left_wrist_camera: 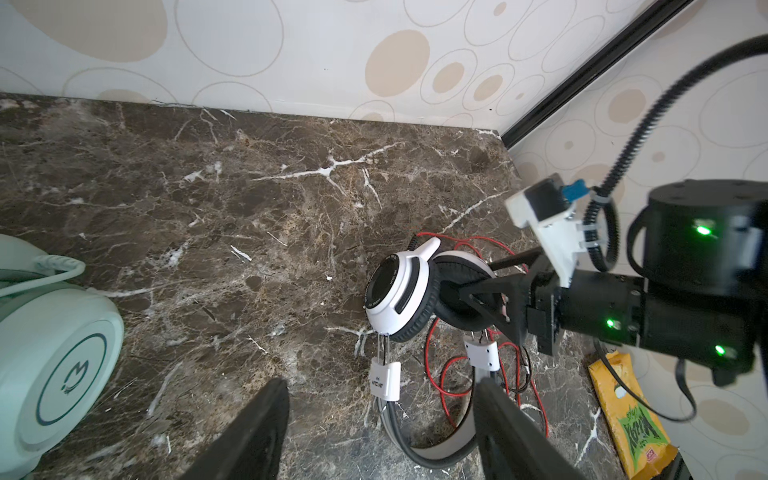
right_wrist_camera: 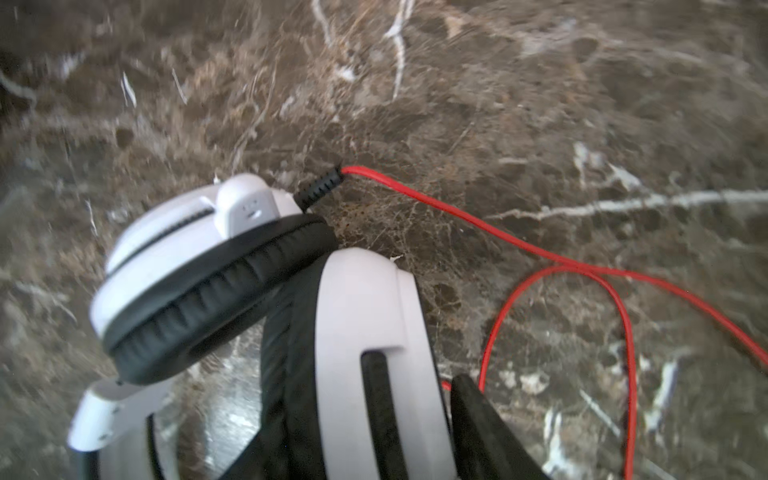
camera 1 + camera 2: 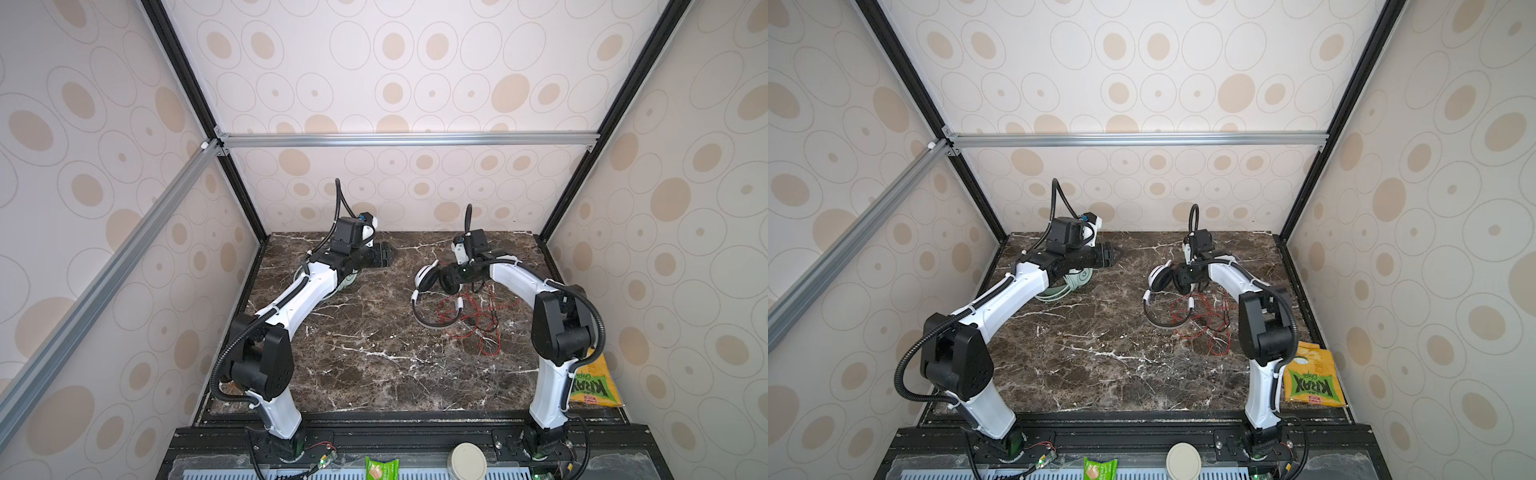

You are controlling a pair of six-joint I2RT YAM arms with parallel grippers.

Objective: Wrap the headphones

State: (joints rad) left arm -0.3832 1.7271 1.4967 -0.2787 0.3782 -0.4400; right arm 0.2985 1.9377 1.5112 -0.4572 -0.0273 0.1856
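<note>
Jaws of the right gripper stand partly open on either side of 1 earcup of the white headset, with 1 finger lying against the black earpad. Whether they already press on it cannot be told, since the right wrist view shows only 1 finger beside the white shell. Jaws of the left gripper are partly open and empty, held above the surface near the back wall and facing the white headset. Task status for this headset, judged from the present layout, is early. The red cable lies unwound on the surface in loose, crossing loops just beside the headband, running from the earcup out toward the right arm, and no turn of it is around the headband or cups. The mint-green headset lies at the back left, largely under the left forearm in both top views. Its pale green cable sits close against it with no run trailing over the surface, so it may be finished, but the winding itself is hidden. Remaining work: secure the white headset, gather the red cable, wind it on. Obstructions: the loops overlap and a thin dark strand is mixed in, so snagging is likely, and the right arm passes above part of the tangle. Off the working area, a yellow snack bag lies by the right arm's base, while a green packet and a round white lid sit at the front rail — none in the way.
</note>
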